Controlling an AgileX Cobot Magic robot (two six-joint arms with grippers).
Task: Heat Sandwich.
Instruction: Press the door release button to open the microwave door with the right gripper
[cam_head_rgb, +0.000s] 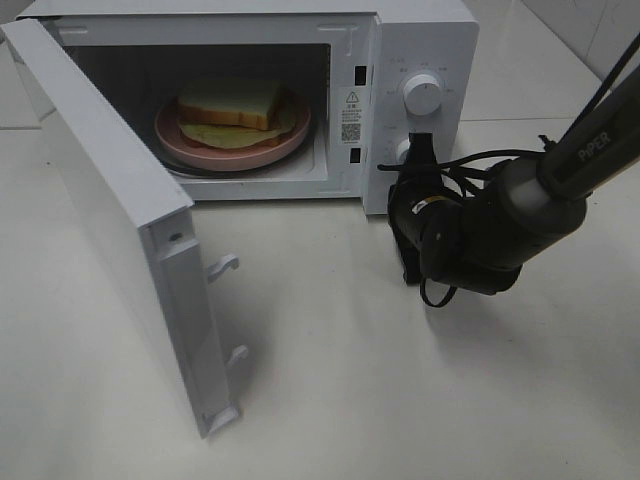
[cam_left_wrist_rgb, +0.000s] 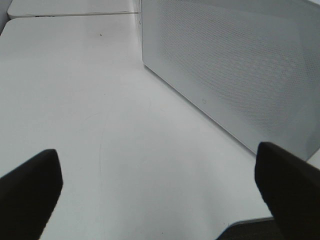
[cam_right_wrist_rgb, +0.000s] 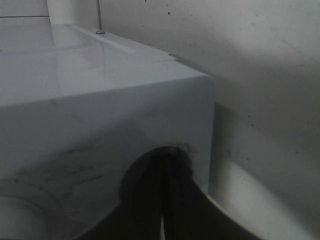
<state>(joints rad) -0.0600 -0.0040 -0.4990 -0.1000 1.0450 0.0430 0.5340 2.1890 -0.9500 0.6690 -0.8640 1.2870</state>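
Note:
The sandwich (cam_head_rgb: 232, 103) lies on a round pink plate (cam_head_rgb: 180, 135) inside the white microwave (cam_head_rgb: 425, 40), whose door (cam_head_rgb: 110, 220) stands swung wide open to the left. My right gripper (cam_head_rgb: 418, 152) is shut, and its tips sit against the control panel at the lower knob (cam_head_rgb: 403, 150), under the upper knob (cam_head_rgb: 421, 95). In the right wrist view the shut fingers (cam_right_wrist_rgb: 150, 200) press at the microwave's white front, beside a knob (cam_right_wrist_rgb: 20, 215). My left gripper (cam_left_wrist_rgb: 159, 195) is open over bare table, holding nothing, and does not appear in the exterior high view.
A white dotted panel of the microwave (cam_left_wrist_rgb: 235, 65) stands close on one side of the left gripper. The open door's latch hooks (cam_head_rgb: 225, 265) stick out over the white table (cam_head_rgb: 330, 380). The table goes on beside the microwave.

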